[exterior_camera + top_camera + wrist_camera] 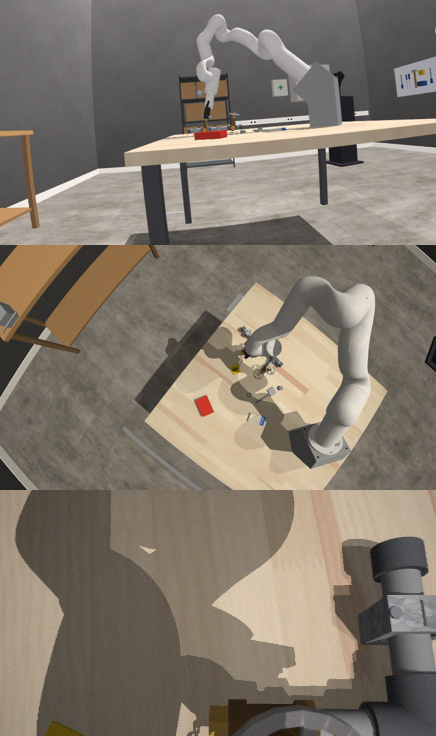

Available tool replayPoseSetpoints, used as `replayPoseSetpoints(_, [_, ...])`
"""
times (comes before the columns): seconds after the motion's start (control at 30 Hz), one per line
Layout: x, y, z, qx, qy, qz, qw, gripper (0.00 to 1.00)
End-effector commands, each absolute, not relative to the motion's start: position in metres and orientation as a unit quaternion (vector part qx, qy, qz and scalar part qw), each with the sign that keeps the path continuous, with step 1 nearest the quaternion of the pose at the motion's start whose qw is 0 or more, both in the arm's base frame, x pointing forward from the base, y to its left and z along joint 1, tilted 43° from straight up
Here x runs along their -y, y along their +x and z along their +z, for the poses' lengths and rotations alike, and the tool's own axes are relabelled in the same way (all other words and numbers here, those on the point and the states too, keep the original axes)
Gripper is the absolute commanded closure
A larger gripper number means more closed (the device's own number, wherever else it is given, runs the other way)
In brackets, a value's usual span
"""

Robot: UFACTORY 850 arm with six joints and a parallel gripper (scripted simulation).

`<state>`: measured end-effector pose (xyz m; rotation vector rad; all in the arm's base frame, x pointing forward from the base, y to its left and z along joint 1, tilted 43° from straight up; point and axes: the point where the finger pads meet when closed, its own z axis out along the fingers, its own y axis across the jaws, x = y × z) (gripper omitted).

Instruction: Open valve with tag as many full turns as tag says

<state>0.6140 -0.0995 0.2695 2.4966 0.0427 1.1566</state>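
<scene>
A grey pipe [245, 332] [406, 650] lies on the wooden table [188, 427] [244, 146] and carries two brass valves. The left valve [243, 352] [205, 125] has a chain down to a yellow tag [235, 369] [62, 730]; the tag's dark figure is too small to read. My gripper [245, 354] [206, 117] points straight down over this valve and is shut on its handwheel, whose grey rim [295, 721] shows at the bottom of the wrist view. The fingers are outside the wrist view. The right valve [269, 368] [233, 119] has a grey handwheel and stands free.
A red box [204, 405] [210, 134] lies near the table's front left. A hammer-like tool [266, 395], a nut [248, 394], a small grey cylinder [279, 388] and a white-and-blue box [256, 419] lie between the valves and the robot base [320, 449].
</scene>
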Motion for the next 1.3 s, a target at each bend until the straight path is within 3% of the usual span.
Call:
replayPoseSetpoints(0.0, [0.0993, 0.6142, 0.2700, -0.109, 0.887, 0.374, 0.247, 1.00])
replayPoseSetpoints(0.4, [0.0993, 0.6142, 0.2700, -0.363, 0.818, 0.274, 0.351, 1.00])
replayPoseSetpoints(0.8, [0.0993, 0.6142, 0.2700, -0.395, 0.803, 0.260, 0.362, 1.00])
replayPoseSetpoints(0.83, [0.0993, 0.6142, 0.2700, -0.395, 0.803, 0.260, 0.362, 0.00])
replayPoseSetpoints(1.27, [0.0993, 0.6142, 0.2700, -0.395, 0.803, 0.260, 0.362, 0.00])
